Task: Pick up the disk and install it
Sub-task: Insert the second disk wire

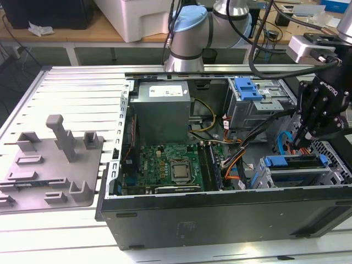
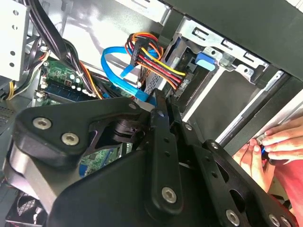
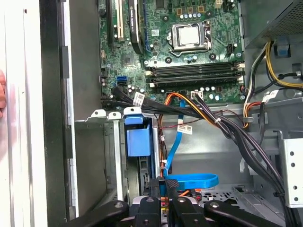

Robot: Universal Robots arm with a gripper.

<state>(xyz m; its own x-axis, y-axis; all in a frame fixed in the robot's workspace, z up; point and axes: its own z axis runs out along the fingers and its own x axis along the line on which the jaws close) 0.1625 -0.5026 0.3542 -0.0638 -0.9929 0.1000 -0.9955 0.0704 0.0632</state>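
Note:
The disk sits on edge in the drive cage at the front corner of the open computer case, on the exterior view's right. Its blue carrier frame [image 1: 291, 161] runs along the top of the cage. The carrier's blue end tab [image 3: 138, 140] also stands out in both wrist views [image 2: 204, 60]. My black gripper [image 1: 301, 144] hangs just above and beside that cage, over the blue data cable. Its fingers [image 3: 165, 187] stand close together, nearly shut, with a cable seemingly held between them [image 2: 161, 106].
Bundled power cables [image 3: 222, 125] and a blue data cable [image 3: 189, 181] lie right under the gripper. The motherboard [image 1: 176, 168] and grey power-supply box [image 1: 162, 110] fill the case. A second cage with a blue latch [image 1: 247, 88] stands behind. A person's hand [image 2: 279, 142] rests outside the case wall.

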